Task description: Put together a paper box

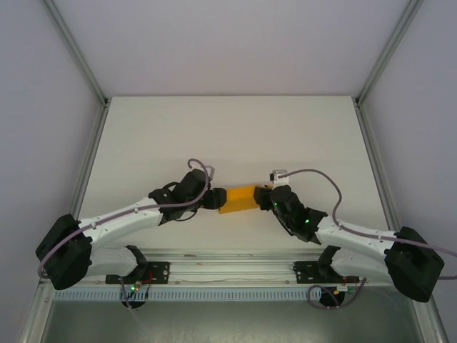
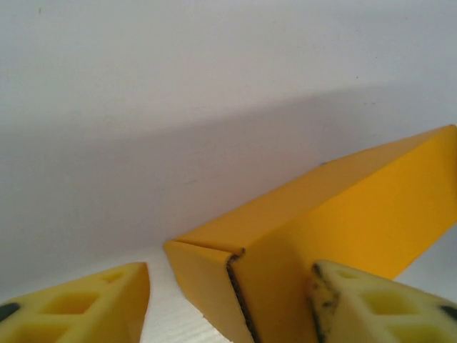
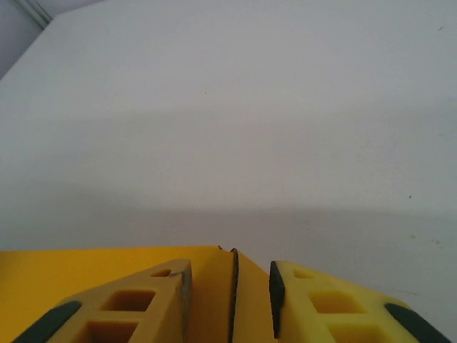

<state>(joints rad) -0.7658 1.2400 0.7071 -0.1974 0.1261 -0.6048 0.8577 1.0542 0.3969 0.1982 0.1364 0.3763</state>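
**Orange box sits between two claws above white table**

From my remote station I see the orange box (image 1: 239, 199) raised above the white table (image 1: 228, 128), a little nearer than its middle, folded into a long, low block. The faces in view are closed, with a dark-edged seam at one corner; its inside is hidden from me. The left claw (image 1: 214, 199) stands at the box's left end with its jaws released. In its wrist camera one yellow finger (image 2: 86, 311) sits clear of the card, bare table showing between, while the other overlaps the box's long side. The right claw (image 1: 271, 198) meets the opposite end. There its two fingers (image 3: 121, 307) straddle a seamed edge of card that fills the gap between them, but I cannot tell whether they pinch it or merely bracket it. Pale grey walls (image 1: 228, 43) close in the table on three sides. Metal posts (image 1: 75, 50) rise at the far corners, and both arms are fixed to a rail (image 1: 228, 268) at the near edge.
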